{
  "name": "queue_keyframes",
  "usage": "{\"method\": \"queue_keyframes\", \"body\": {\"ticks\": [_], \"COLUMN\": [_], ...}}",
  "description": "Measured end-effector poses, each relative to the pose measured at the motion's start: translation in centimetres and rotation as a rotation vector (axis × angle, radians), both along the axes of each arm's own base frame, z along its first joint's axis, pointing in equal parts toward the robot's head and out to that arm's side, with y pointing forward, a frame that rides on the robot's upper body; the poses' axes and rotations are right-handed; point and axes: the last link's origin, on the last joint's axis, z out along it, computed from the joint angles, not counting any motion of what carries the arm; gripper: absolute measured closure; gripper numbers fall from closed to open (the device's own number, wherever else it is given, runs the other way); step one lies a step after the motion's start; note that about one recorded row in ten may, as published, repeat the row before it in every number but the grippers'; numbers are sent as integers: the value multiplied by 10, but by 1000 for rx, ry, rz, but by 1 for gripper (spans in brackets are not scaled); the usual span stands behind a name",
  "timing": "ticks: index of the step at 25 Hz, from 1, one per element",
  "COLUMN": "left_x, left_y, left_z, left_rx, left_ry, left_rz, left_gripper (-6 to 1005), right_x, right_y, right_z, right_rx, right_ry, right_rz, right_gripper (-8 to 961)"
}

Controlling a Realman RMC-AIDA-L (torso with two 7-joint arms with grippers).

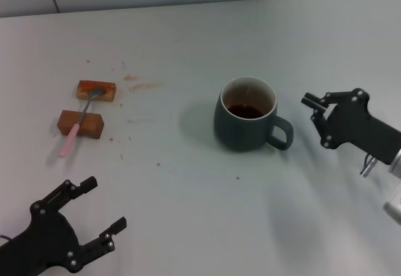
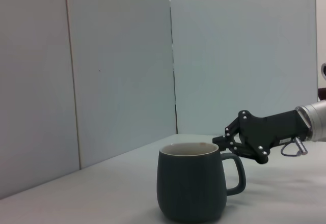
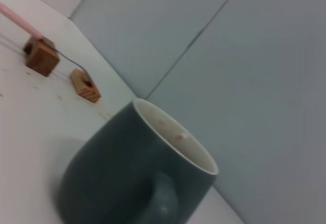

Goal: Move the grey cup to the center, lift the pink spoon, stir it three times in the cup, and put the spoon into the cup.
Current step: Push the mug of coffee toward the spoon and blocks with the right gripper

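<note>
Head view: right gripper [image 1: 315,111], fingers nearly shut, sits just beside the grey cup [image 1: 246,123] handle, not touching. Pink spoon [image 1: 79,121] spans 2 wooden blocks [image 1: 80,123], far from it. Left gripper [image 1: 105,211] released, idle.
Left wrist view: right gripper [image 2: 224,141] just behind the cup's [image 2: 192,188] handle.
Right wrist view: cup [image 3: 133,175] nearest, spoon [image 3: 23,24] beyond.

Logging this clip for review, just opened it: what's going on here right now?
Nothing is held at the moment. The grey cup, with dark liquid inside, stands on the white table, its handle toward the right gripper, which sits nearly shut just beside the handle without touching it. The pink spoon lies untouched across two brown blocks on the robot's left. The left gripper waits open near the table's front edge, well short of the spoon.
</note>
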Motion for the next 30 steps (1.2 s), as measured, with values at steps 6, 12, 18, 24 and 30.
{"method": "queue_keyframes", "body": {"ticks": [6,12,18,24,30], "left_x": [0,0,-2,-2,-3], "left_y": [1,0,-1,-2,-2], "left_z": [0,0,1,2,3], "left_rx": [0,0,-1,0,0], "left_ry": [-1,-1,1,3,3], "left_rz": [-1,1,7,9,6], "left_gripper": [183,183,183,183,183], "right_x": [-5,-15,-25,-40,-56], "right_y": [3,9,17,24,31], "right_z": [-13,-20,-29,-41,-52], "right_rx": [-30,-46,-67,-93,-122], "right_ry": [-11,1,8,14,30], "right_rz": [-12,1,4,17,32], "right_gripper": [924,925,925,924,924]}}
